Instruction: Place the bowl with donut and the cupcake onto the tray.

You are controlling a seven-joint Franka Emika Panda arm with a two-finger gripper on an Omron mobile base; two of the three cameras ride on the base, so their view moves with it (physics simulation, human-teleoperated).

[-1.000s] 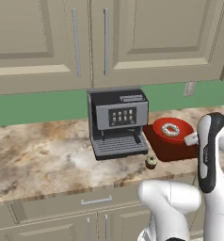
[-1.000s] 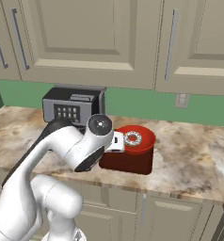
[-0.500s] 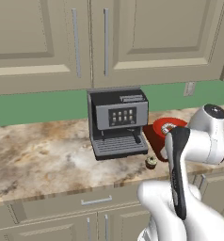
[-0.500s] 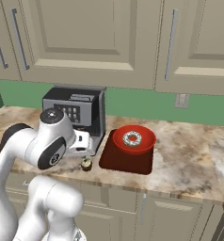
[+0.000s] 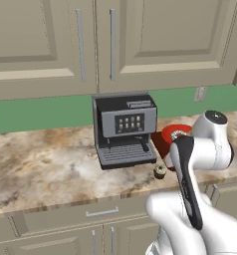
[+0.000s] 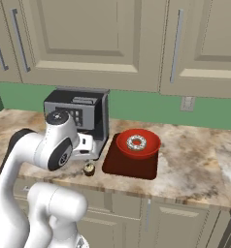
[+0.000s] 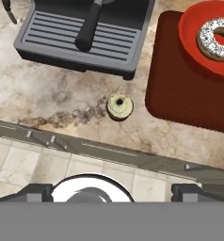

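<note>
The bright red bowl (image 6: 138,144) rests on the dark red tray (image 6: 132,164), and the sprinkled donut (image 6: 136,142) lies inside it. To the tray's left, the tiny cupcake (image 6: 89,169) stands on the counter in front of the coffee machine. In the hand view the cupcake (image 7: 120,106) sits near the middle, with the tray (image 7: 180,94), bowl (image 7: 198,47) and donut (image 7: 217,36) at upper right. My gripper (image 7: 112,192) hangs above the counter's front edge, open, with nothing between its widely spread fingertips. In the left base view my arm hides part of the bowl (image 5: 174,133).
A black and grey coffee machine (image 5: 125,129) stands left of the tray, its drip tray (image 7: 81,42) close behind the cupcake. The marble counter (image 6: 195,164) stretches right of the tray. Drawers and cabinet doors lie below the counter edge, wall cabinets above.
My arm has swung left, away from the bowl on the tray, to a spot above the cupcake. Bowl, donut and tray have stayed put.
</note>
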